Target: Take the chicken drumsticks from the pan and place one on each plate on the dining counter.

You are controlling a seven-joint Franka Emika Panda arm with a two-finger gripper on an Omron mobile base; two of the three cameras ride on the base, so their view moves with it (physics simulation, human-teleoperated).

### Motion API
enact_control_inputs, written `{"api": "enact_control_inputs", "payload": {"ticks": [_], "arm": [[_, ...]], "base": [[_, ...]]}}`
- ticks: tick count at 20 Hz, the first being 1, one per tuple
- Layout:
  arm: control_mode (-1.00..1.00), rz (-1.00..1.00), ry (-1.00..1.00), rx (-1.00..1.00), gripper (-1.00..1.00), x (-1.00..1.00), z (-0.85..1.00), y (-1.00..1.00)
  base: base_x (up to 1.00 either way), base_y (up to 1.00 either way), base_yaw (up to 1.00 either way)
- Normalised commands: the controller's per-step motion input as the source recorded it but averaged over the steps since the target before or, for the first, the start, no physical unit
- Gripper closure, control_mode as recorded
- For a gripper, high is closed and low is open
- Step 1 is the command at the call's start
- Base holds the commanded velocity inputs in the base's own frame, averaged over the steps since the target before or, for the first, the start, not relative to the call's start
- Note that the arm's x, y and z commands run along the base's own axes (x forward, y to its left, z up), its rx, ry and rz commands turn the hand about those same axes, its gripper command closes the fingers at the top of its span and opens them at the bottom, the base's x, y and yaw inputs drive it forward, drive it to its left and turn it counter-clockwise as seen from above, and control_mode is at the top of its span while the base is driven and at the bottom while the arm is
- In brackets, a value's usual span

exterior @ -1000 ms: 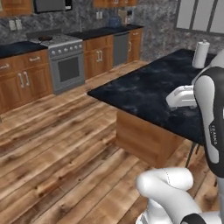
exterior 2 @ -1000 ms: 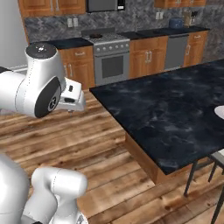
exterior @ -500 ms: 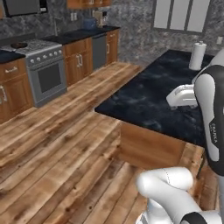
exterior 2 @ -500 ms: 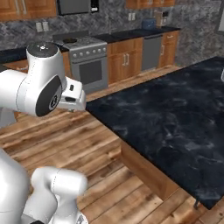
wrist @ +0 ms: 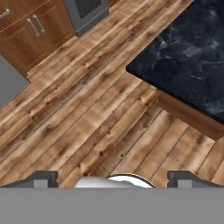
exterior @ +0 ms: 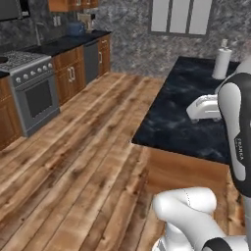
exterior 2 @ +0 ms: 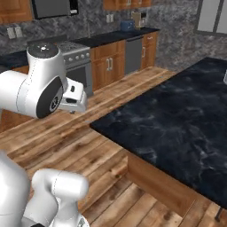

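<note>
The dining counter (exterior: 179, 115), black marble with faint white veins on a wooden base, lies ahead and to the right; its near corner reaches into the hand view (wrist: 192, 57). My gripper (wrist: 116, 178) is open, its two dark fingertips (wrist: 43, 177) far apart with nothing between them. It hangs over the wooden floor, beside the counter's corner. The white hand (exterior 2: 73, 99) sits high in front of the arm's big joint. The pan's edge shows on the stove; the chicken drumsticks and the plates are out of view.
A steel stove (exterior: 29, 86) stands among wooden cabinets along the left wall, with a dark dishwasher (exterior: 91, 61) farther along. A white paper towel roll (exterior: 221, 62) stands at the far end of the counter. Wooden floor (exterior: 83, 157) stretches between the counter and the cabinets.
The whole picture has shifted: the base has turned, so the stove has slid left and the dining counter now sits closer and more central. The arm holds its pose and the gripper stays open.
</note>
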Motion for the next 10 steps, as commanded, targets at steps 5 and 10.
{"api": "enact_control_inputs", "payload": {"ticks": [5,10], "arm": [[1.0,0.0,0.0,0.0,-1.0,0.0,0.0,0.0],[1.0,0.0,0.0,0.0,-1.0,0.0,0.0,0.0]], "base": [[0.94,1.0,-0.33],[0.89,1.0,-0.33]]}}
